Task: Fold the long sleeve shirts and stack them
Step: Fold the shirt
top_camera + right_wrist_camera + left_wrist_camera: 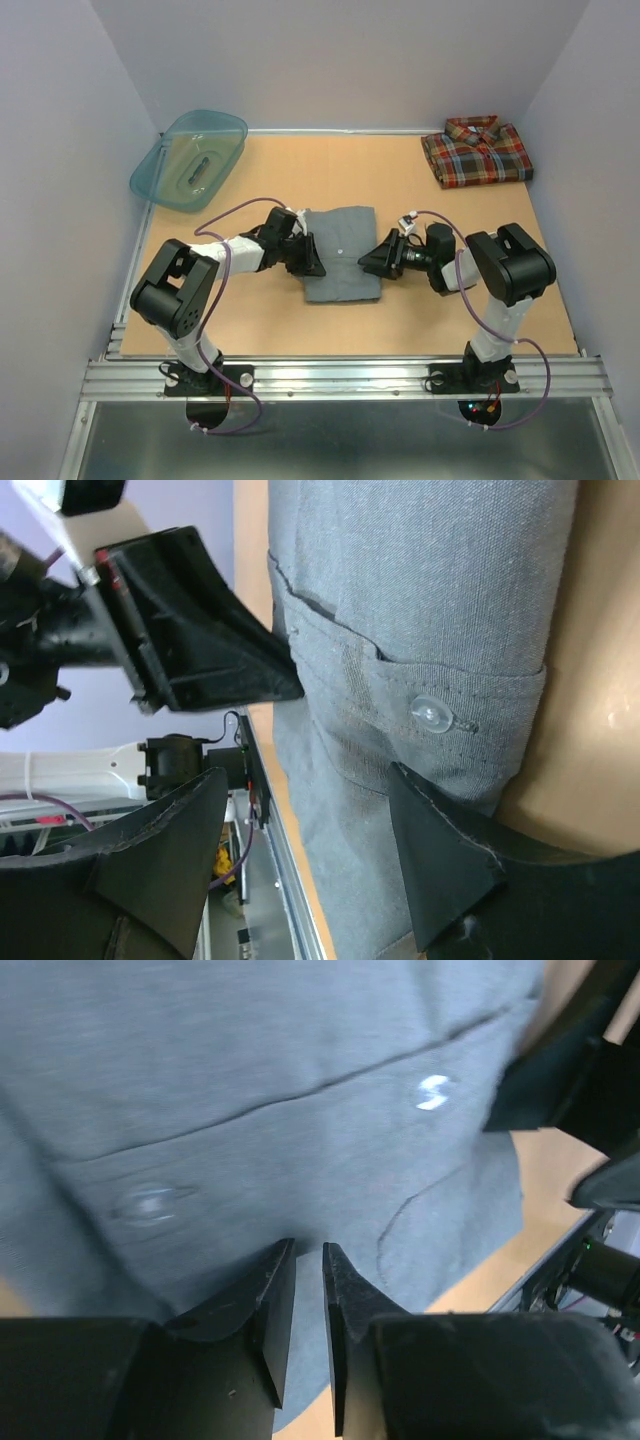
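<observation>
Tan counter (400, 190), pale walls on three sides. Entries run near to far.

1. Metal rail (340, 378), near edge. Carries both arm bases.
2. Left tool (308, 1250): low at the left edge of the grey shirt (340, 255). Jaws a slim gap apart, no cloth seen btwn them, so released by the look of it. Prob. placed to take that edge for a fold.
3. Right tool (310, 775): jaws spread wide, empty, straddling the shirt's right edge by a clear btn (432, 714). Prob. set opposite the left tool so both sides can be worked together.
4. Grey shirt: mid counter, btwn the two tools. Lies flat as a rough rectangle. Plain weave, stitched placket, one long crease across. Judged part-folded, not yet a tidy packet.
5. Plaid shirt (477, 152): far right corner, folded, collar showing. Red/orange/dk blue check. Looks finished and is prob. the base of the stack. Grey shirt is well apart from it.
6. Teal basin (190, 160): far left corner, appears tilted vs. the wall. Not part of the job.
</observation>
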Action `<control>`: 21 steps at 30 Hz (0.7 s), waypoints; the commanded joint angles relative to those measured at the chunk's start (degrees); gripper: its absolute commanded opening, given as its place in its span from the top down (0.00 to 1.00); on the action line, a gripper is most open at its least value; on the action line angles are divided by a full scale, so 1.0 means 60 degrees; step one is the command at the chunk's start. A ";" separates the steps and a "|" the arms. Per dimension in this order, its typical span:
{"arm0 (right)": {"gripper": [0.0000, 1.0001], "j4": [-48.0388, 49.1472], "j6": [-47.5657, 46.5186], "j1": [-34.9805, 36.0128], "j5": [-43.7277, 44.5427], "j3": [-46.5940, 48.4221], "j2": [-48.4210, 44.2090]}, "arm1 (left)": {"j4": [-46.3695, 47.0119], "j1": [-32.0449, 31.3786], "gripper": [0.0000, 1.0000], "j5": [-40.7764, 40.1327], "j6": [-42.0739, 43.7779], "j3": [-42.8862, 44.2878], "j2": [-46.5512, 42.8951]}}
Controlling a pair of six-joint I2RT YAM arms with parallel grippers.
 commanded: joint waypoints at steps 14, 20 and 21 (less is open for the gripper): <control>0.28 -0.3697 -0.1641 0.0622 0.0723 0.0003 -0.3400 | -0.1220 0.0934 0.65 0.0688 0.0801 -0.0371 -0.2172; 0.28 -0.3511 -0.1466 0.1443 0.0723 -0.0171 -0.3257 | -0.1499 0.0597 0.65 0.0952 0.0977 -0.0605 -0.1809; 0.28 -0.3350 -0.1422 0.1589 0.0723 -0.0244 -0.2951 | -0.1499 0.0568 0.66 0.0937 0.0963 -0.0664 -0.1677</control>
